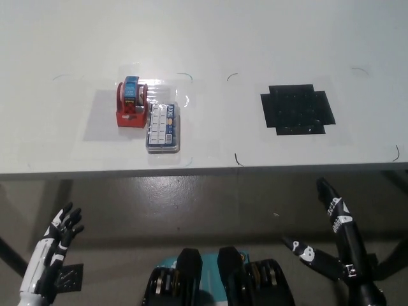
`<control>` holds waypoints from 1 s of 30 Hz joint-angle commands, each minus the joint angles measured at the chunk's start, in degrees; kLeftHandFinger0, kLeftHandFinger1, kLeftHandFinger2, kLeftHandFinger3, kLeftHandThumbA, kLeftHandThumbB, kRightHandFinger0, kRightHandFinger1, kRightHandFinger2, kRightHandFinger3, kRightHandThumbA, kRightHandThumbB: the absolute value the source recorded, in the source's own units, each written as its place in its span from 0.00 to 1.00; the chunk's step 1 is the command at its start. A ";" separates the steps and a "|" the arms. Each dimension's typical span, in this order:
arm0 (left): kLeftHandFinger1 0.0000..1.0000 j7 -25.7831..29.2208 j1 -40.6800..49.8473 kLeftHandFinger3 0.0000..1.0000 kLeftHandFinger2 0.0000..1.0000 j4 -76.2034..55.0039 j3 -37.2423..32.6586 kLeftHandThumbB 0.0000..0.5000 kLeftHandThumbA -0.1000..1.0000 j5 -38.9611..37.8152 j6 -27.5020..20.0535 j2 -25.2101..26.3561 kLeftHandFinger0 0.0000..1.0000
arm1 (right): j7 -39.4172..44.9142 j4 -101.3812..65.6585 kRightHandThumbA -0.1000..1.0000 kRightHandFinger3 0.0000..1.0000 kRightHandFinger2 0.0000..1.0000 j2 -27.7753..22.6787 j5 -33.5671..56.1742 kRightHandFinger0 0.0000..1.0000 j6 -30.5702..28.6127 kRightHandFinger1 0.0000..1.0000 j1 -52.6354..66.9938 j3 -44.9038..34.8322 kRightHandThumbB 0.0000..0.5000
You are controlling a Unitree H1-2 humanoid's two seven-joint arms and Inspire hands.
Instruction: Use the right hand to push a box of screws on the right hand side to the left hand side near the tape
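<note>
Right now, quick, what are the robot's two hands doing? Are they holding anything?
Left hand: open, fingers apart, holding nothing, in front of the table edge.
Right hand: open, fingers spread, holding nothing, also in front of the table.

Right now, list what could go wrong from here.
1. The box of screws lies near the table front edge; a further nudge could tip it off.
2. It sits close against the tape dispenser; more pushing could shove that.
3. The right hand is in front of the edge and might clip it when reaching in too low.
</note>
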 commanded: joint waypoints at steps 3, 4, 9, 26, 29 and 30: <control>1.00 -0.25 -0.65 1.00 1.00 -0.48 0.60 0.61 0.86 -0.34 -1.60 0.91 1.00 | -0.03 2.69 1.00 1.00 1.00 0.46 0.99 1.00 -2.18 1.00 -2.61 -2.13 0.51; 1.00 0.11 -0.49 1.00 1.00 -0.46 0.66 0.61 0.87 0.29 -1.88 0.88 1.00 | -0.01 3.22 1.00 1.00 1.00 0.57 1.09 1.00 -2.18 1.00 -2.67 -2.44 0.52; 1.00 0.32 -0.33 1.00 1.00 -0.28 0.88 0.61 0.88 0.67 -2.58 0.57 1.00 | -0.07 4.51 1.00 1.00 1.00 0.96 0.83 1.00 -2.18 1.00 -3.13 -3.28 0.51; 1.00 -0.49 0.07 1.00 1.00 -0.44 0.64 0.56 0.82 -0.68 -1.29 0.31 1.00 | 0.14 6.52 1.00 1.00 1.00 1.51 0.45 1.00 -2.18 1.00 -3.86 -3.77 0.53; 1.00 -0.76 0.09 1.00 1.00 -0.53 0.60 0.56 0.82 -0.88 -1.07 0.43 1.00 | 0.61 6.86 1.00 1.00 1.00 1.42 1.12 1.00 -2.18 1.00 -3.93 -3.79 0.52; 1.00 -0.76 0.10 1.00 1.00 -0.54 0.59 0.56 0.82 -0.80 -1.03 0.47 1.00 | 0.63 6.94 1.00 1.00 1.00 1.51 1.31 1.00 -2.18 1.00 -3.97 -3.83 0.51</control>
